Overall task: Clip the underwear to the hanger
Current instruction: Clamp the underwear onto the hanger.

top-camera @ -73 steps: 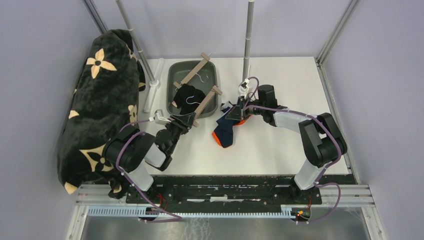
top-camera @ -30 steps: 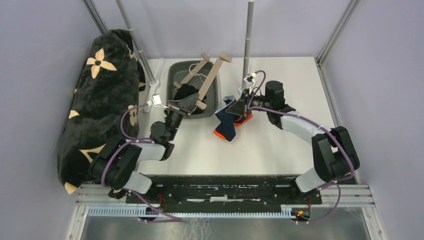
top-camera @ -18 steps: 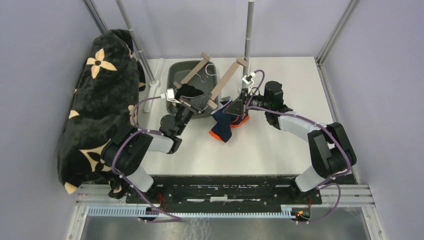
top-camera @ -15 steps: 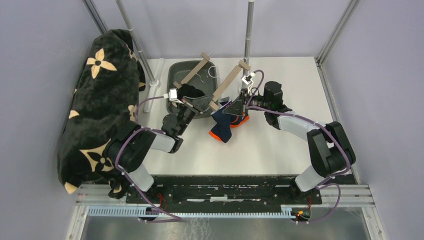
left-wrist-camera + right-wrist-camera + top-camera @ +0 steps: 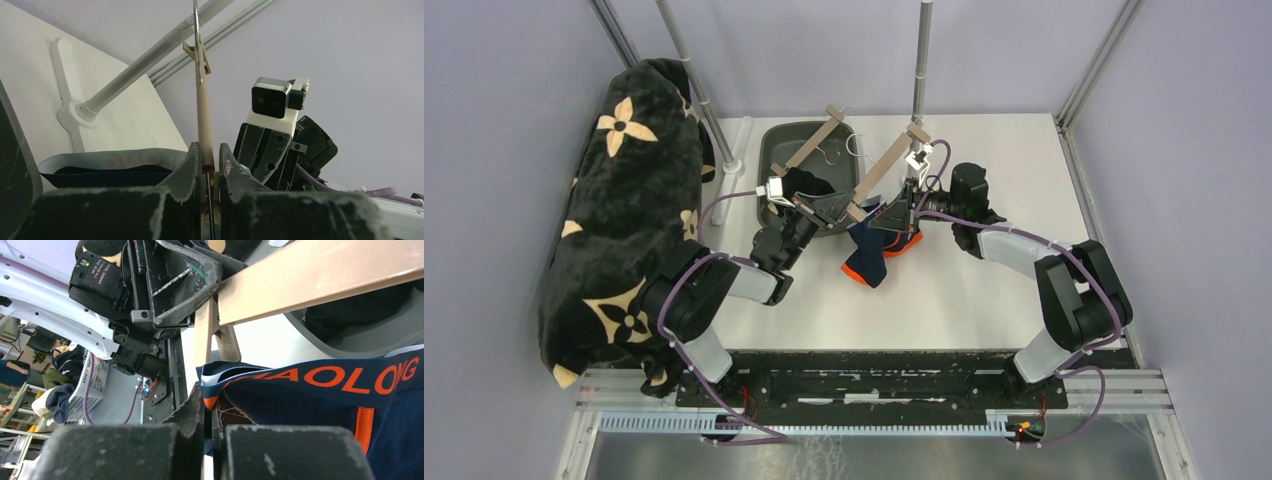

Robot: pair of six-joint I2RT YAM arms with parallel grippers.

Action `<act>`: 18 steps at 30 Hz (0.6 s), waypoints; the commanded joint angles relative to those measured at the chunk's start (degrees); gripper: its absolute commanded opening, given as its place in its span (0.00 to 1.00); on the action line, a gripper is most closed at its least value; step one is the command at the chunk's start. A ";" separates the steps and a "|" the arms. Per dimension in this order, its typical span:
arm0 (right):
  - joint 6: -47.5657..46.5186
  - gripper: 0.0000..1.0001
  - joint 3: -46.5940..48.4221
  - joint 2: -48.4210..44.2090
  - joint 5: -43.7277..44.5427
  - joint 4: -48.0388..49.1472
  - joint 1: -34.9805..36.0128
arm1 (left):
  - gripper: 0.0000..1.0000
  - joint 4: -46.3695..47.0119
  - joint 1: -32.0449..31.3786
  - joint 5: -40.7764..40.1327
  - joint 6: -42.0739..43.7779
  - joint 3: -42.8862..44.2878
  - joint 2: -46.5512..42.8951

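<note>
Left gripper [image 5: 206, 155]: jaws pinched narrow on bar of wooden clip hanger [image 5: 886, 165]. Hanger held up slanted over desk [image 5: 984, 290], just right of gray bin [image 5: 769, 140]. Right gripper [image 5: 207, 400]: jaws clamped tight on waistband corner of navy boxer briefs [image 5: 325, 390], rest of fabric drooping below, between the two arms. Hanger's clip [image 5: 210, 335] sits right above that corner; touching fabric or not, can't really tell.

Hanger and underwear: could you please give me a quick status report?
Left gripper shut on hanger. Right gripper shut on underwear waistband, corner just under clip; clipped or not, cannot tell. Nothing visible between them.
</note>
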 commanded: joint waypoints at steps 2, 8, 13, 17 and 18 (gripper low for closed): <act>0.24 0.01 1.32 0.88 -1.17 3.94 0.31 | 0.03 11.52 -0.77 0.59 -0.73 1.40 -1.54; -0.08 0.01 1.37 1.14 -1.05 3.46 0.36 | 0.03 11.51 -0.75 -0.17 0.36 -0.07 -3.88; -0.16 0.01 1.54 0.95 -1.00 3.40 0.37 | 0.03 11.58 -0.82 0.97 -0.67 0.53 -3.29; -0.18 0.01 1.75 0.94 -1.03 3.33 0.34 | 0.03 11.53 -0.92 0.89 -0.49 0.09 -2.97; -0.24 0.01 1.87 0.98 -1.01 3.32 0.32 | 0.03 11.58 -0.93 0.89 -0.50 -0.04 -2.95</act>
